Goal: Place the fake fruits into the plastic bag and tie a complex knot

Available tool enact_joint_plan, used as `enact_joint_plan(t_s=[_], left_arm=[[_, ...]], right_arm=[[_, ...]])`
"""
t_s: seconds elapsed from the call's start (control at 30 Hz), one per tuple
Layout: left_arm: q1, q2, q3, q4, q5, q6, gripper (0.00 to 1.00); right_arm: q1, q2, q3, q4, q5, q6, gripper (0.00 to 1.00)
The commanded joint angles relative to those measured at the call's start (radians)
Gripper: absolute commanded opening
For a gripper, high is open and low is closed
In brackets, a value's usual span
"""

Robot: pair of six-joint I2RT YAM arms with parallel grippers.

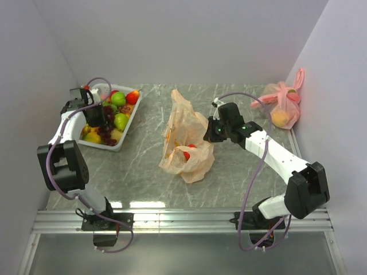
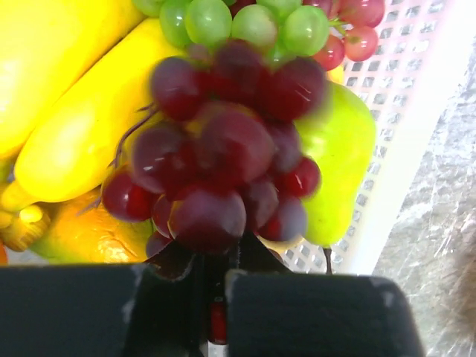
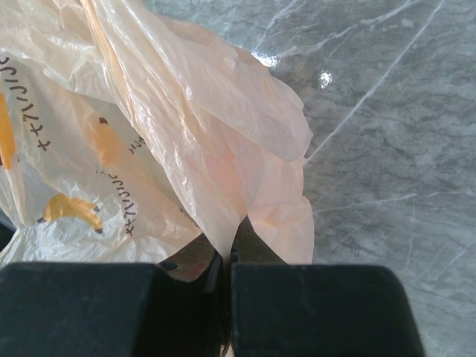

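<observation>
The fake fruits lie in a white tray [image 1: 131, 127] at the left: a purple grape bunch [image 2: 216, 163], yellow bananas [image 2: 82, 134], green grapes [image 2: 238, 22] and a green fruit [image 2: 342, 149]. My left gripper [image 2: 216, 256] reaches into the tray [image 2: 416, 111], its jaws nearly together on the near end of the purple bunch. The peach-orange plastic bag [image 1: 183, 132] stands crumpled at the table's middle with a red fruit [image 1: 187, 153] showing at its mouth. My right gripper [image 1: 211, 134] is shut on a fold of the bag [image 3: 186, 134], pinched between the jaws [image 3: 229, 256]. No knot shows.
A pink tied bag [image 1: 284, 106] with a yellow fruit inside sits at the back right corner. White walls close in the table on the left, back and right. The grey marble top shows between tray and bag.
</observation>
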Motion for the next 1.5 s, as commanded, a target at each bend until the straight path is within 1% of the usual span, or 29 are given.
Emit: enact_joint_plan(t_s=[0.0,0.2,0.33,0.43,0.47,0.57,0.6,0.67,0.7,0.73,0.8,0.83,0.87,0.9,0.97,1.0,1.07,1.1,1.17,1.2,1.37,1.43,1.47], left_arm=[[-0.004,-0.068,0.058,-0.011,0.025,0.0,0.0],[0.0,-0.119,0.079,-0.016,0.014,-0.006,0.0],[0.002,-0.158,0.13,-0.028,0.054,-0.008,0.0],[-0.003,-0.203,0.171,-0.034,0.161,-0.018,0.01],[-0.007,-0.217,0.176,-0.025,0.226,-0.035,0.0],[-0.05,-0.275,0.196,0.012,0.335,-0.07,0.0],[-0.091,-0.283,0.21,0.022,0.354,-0.081,0.0],[-0.136,-0.301,0.219,0.045,0.394,-0.115,0.0],[-0.191,-0.307,0.219,0.084,0.423,-0.127,0.01],[-0.208,-0.315,0.216,0.107,0.439,-0.138,0.0],[-0.305,-0.33,0.201,0.165,0.465,-0.184,0.0],[-0.331,-0.33,0.196,0.217,0.474,-0.199,0.0],[-0.357,-0.321,0.196,0.24,0.477,-0.221,0.0],[-0.415,-0.314,0.199,0.256,0.474,-0.227,0.0],[-0.464,-0.28,0.202,0.288,0.476,-0.238,0.01],[-0.512,-0.269,0.196,0.296,0.476,-0.238,0.0],[-0.555,-0.243,0.185,0.314,0.476,-0.232,0.0],[-0.598,-0.235,0.172,0.312,0.468,-0.224,0.0],[-0.635,-0.215,0.149,0.311,0.451,-0.195,0.0],[-0.662,-0.209,0.112,0.311,0.445,-0.184,0.0],[-0.724,-0.194,0.005,0.291,0.42,-0.126,0.01],[-0.75,-0.188,-0.028,0.262,0.394,-0.1,0.08],[-0.753,-0.179,-0.032,0.251,0.399,-0.095,0.13]], right_arm=[[0.006,0.005,0.007,0.026,-0.006,-0.014,0.0],[0.004,0.002,0.006,0.029,-0.008,-0.017,0.0],[0.004,-0.001,0.001,0.029,-0.008,-0.018,0.0],[0.004,0.002,0.004,0.029,-0.012,-0.02,0.0],[0.004,0.004,0.006,0.027,-0.015,-0.02,0.0],[0.004,0.013,0.01,0.029,-0.022,-0.018,0.0],[0.004,0.013,0.014,0.029,-0.022,-0.018,0.0],[0.004,0.018,0.017,0.027,-0.023,-0.018,0.0],[0.004,0.019,0.018,0.026,-0.023,-0.023,0.0],[0.004,0.021,0.018,0.024,-0.025,-0.024,0.0],[0.006,0.021,0.02,0.024,-0.028,-0.026,0.0],[0.007,0.021,0.02,0.023,-0.031,-0.027,0.0],[0.004,0.021,0.02,0.023,-0.035,-0.027,0.0],[0.006,0.021,0.021,0.023,-0.037,-0.027,0.0],[0.006,0.021,0.023,0.021,-0.042,-0.026,0.0],[0.004,0.021,0.029,0.015,-0.042,-0.027,0.0],[0.003,0.021,0.032,0.012,-0.045,-0.027,0.0],[0.003,0.019,0.035,0.008,-0.046,-0.026,0.0],[0.001,0.019,0.037,0.007,-0.048,-0.024,0.0],[0.0,0.019,0.04,0.004,-0.051,-0.026,0.0],[-0.009,0.022,0.052,-0.003,-0.058,-0.018,0.0],[-0.014,0.021,0.05,-0.003,-0.066,-0.018,0.0],[-0.014,0.021,0.049,-0.003,-0.066,-0.02,0.0]])
